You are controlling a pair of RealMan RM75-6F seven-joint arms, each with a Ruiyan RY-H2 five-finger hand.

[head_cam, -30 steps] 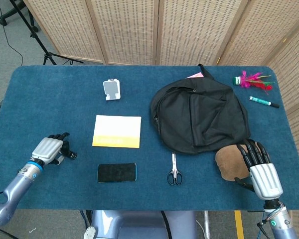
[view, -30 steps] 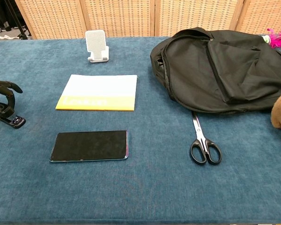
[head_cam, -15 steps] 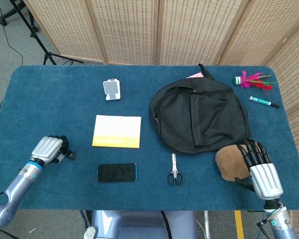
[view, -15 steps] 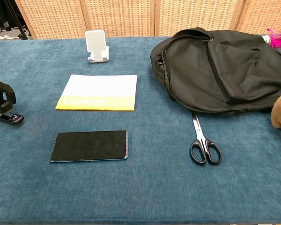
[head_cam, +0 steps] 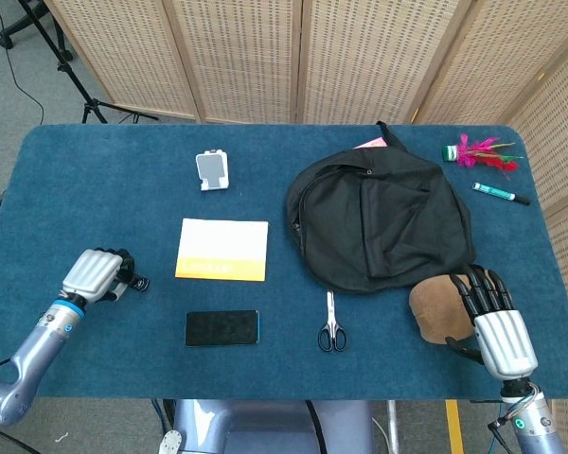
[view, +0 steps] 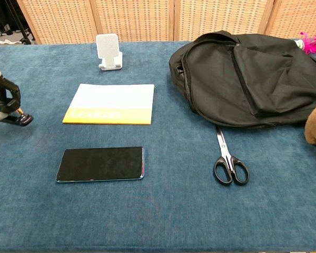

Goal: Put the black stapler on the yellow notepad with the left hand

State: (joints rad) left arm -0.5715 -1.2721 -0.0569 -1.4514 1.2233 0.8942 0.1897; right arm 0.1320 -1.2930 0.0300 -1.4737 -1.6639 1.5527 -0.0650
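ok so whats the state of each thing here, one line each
black stapler: gripped in the left hand, off the notepad
yellow notepad: flat on the table, nothing on it
phone: lying flat, screen dark
scissors: blades closed, lying flat
black backpack: slumped flat on the table
right hand: resting by the brown object, fingers spread

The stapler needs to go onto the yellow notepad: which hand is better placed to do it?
The left hand: its fingers already grip the black stapler beside the yellow notepad. The right hand rests far across the table.
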